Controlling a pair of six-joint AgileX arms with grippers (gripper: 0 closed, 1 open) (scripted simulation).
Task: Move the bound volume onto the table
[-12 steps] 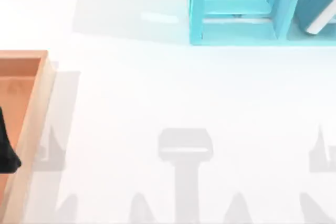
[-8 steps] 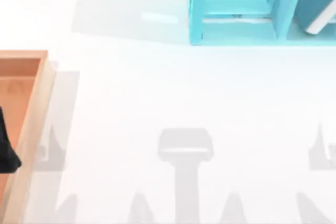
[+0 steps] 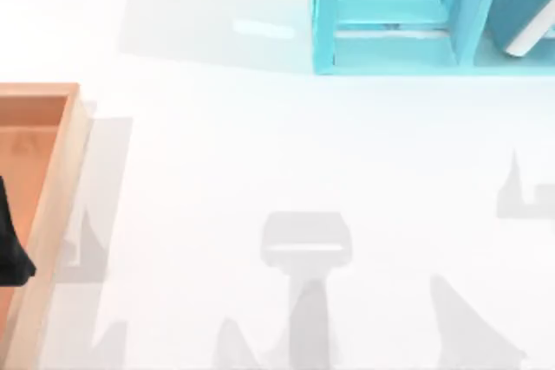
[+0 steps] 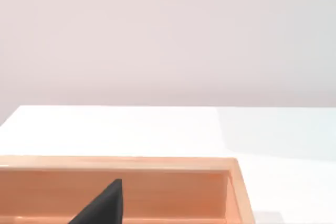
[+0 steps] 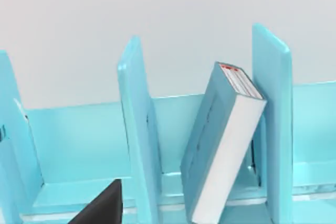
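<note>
A smooth white surface [image 3: 260, 153] is seen carrying a glossy cyan shelf [image 3: 390, 15] far right, where a teal book [image 5: 223, 140] is leaned; whether either arm's fingers are clenched cannot be told.

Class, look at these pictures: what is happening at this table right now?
Nothing is gripped yet. The flat teal-blue book with a white page edge stands tilted in a compartment of the light cyan shelf unit at the far right of the white table, leaning against a divider. The right wrist view looks at it from the front, with a dark fingertip at the picture's edge. On the table's left, a dark part of the left arm sits over the orange-brown wooden tray.
</note>
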